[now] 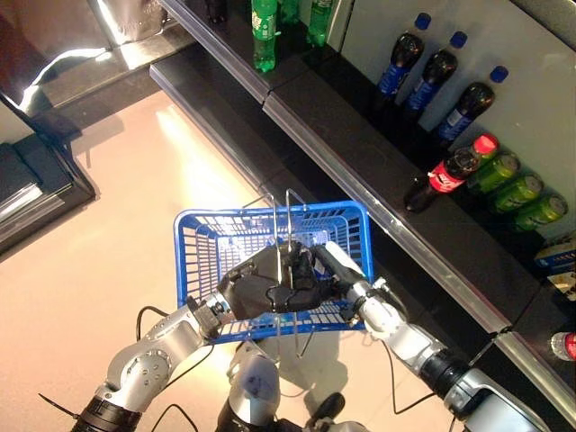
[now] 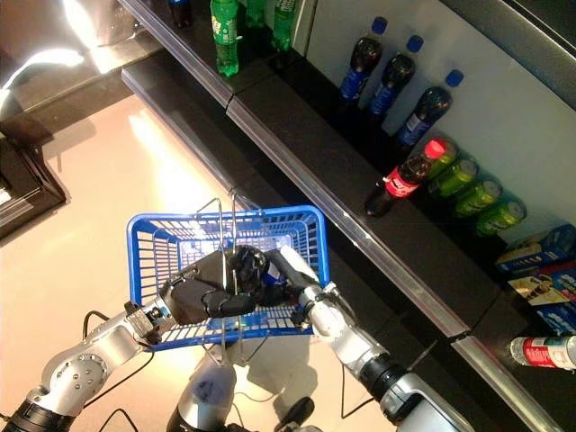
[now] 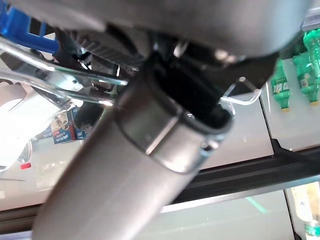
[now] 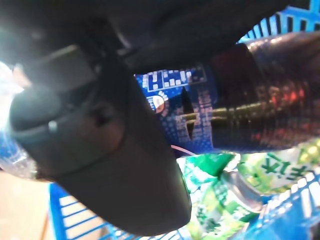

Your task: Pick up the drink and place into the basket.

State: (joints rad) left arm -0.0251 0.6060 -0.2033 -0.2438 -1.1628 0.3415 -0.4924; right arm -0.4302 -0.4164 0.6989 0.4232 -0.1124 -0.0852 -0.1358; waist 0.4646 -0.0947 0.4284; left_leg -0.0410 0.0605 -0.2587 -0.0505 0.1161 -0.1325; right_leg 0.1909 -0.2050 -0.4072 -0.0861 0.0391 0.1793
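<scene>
Both eye views look steeply down from the head at the same patch: the blue basket [image 1: 270, 270] over the pale floor [image 1: 108, 252], with the dark shelves [image 1: 360, 135] of bottles running diagonally along the top right. The right eye sits slightly to the side, so everything lands further left in its frame. The left wrist view is jammed right up against the arm, looking past the basket's wire handles [image 3: 60, 65] toward green bottles [image 3: 295, 70] on a shelf. The right wrist view is super close too, peering past the right hand [image 4: 100, 150] at a dark cola bottle [image 4: 260, 110] it holds over the basket.
</scene>
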